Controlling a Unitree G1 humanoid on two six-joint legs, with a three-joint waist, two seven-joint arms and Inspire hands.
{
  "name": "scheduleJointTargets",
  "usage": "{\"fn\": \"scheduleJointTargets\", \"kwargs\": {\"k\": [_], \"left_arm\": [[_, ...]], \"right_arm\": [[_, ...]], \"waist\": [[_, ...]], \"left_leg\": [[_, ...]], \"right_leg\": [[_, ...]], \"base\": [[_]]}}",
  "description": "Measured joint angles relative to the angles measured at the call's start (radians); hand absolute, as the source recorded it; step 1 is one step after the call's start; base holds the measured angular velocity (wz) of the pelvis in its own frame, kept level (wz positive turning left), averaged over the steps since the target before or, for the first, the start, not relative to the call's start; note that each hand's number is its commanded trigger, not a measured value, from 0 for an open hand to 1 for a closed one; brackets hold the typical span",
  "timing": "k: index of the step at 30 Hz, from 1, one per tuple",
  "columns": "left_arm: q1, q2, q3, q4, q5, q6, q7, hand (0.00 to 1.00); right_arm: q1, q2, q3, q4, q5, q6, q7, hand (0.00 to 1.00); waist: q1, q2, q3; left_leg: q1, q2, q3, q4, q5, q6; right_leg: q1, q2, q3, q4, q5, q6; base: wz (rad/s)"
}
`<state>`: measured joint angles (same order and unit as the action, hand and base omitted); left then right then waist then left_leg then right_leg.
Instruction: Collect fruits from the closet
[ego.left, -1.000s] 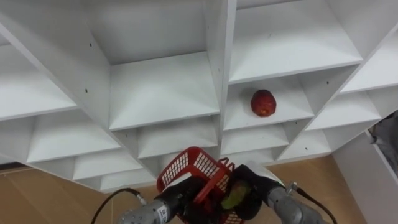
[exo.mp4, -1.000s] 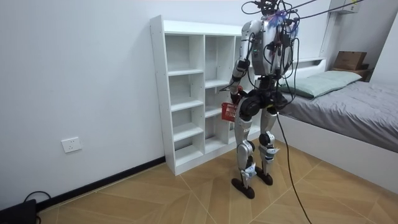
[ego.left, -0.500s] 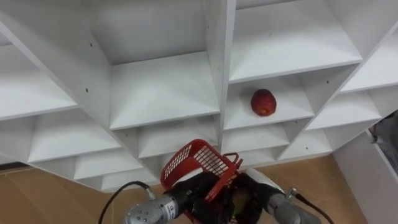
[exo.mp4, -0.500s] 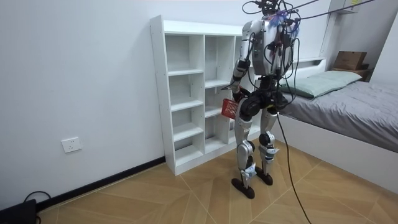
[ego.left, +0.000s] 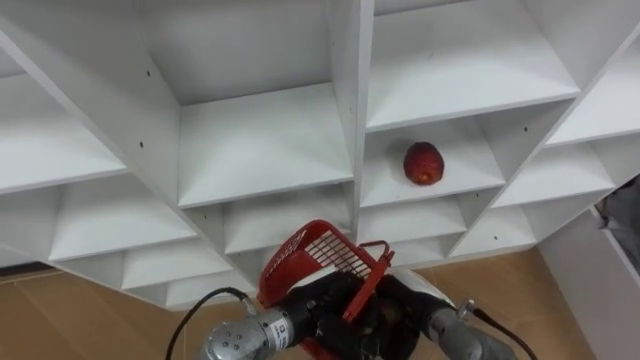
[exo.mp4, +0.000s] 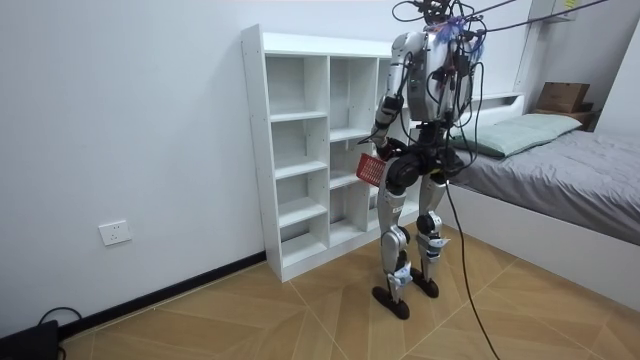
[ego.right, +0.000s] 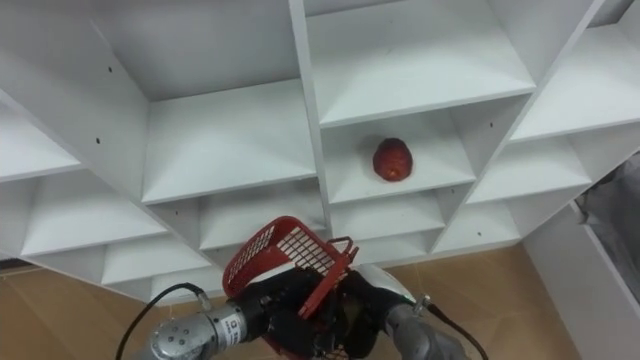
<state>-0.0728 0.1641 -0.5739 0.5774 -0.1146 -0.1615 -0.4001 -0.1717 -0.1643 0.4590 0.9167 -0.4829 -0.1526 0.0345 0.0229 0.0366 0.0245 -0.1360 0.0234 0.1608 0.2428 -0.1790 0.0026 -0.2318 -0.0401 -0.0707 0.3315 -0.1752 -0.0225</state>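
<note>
where the robot stands upright before the white closet (ego.left: 265, 140), its left hand (ego.left: 318, 318) shows at 6 o'clock in the eye view, fingers curled round the lower part of the red basket (ego.left: 318, 255), which is held tilted. at the basket's 4 o'clock the right hand (ego.left: 408, 292) lies against its rim; spread or closed, cannot tell. a red fruit (ego.left: 423, 163) rests on a shelf at the basket's 1 o'clock, apart from both hands.
</note>
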Motion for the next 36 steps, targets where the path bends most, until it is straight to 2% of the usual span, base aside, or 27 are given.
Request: {"fn": "scheduleJointTargets", "kwargs": {"k": [13, 21, 36], "left_arm": [[0.000, -0.008, -0.001, -0.001, -0.012, 0.001, -0.005, 1.00], [-0.001, -0.008, 0.005, -0.008, -0.013, 0.001, -0.005, 1.00], [-0.001, -0.008, 0.010, -0.008, -0.013, 0.002, -0.004, 1.00]], "right_arm": [[-0.025, 0.013, 0.000, 0.014, 0.050, -0.003, -0.025, 0.00], [-0.025, 0.014, 0.000, 0.014, 0.092, -0.033, -0.037, 0.00], [-0.023, 0.014, 0.000, 0.014, 0.099, -0.036, -0.046, 0.00]], "waist": [[0.008, -0.001, -0.0006], [0.007, -0.001, -0.0008], [0.007, -0.001, -0.0007]], "left_leg": [[-0.013, 0.000, -0.001, 0.001, 0.000, 0.000], [-0.012, 0.000, -0.001, 0.002, 0.000, 0.000], [-0.007, 0.001, 0.000, 0.013, 0.000, 0.000]], "right_leg": [[-0.009, -0.001, -0.010, -0.002, 0.001, -0.001], [-0.009, -0.001, -0.010, -0.002, 0.001, -0.001], [0.004, -0.002, -0.013, -0.004, 0.001, -0.001]], "base": [[0.00], [0.00], [0.00]]}}
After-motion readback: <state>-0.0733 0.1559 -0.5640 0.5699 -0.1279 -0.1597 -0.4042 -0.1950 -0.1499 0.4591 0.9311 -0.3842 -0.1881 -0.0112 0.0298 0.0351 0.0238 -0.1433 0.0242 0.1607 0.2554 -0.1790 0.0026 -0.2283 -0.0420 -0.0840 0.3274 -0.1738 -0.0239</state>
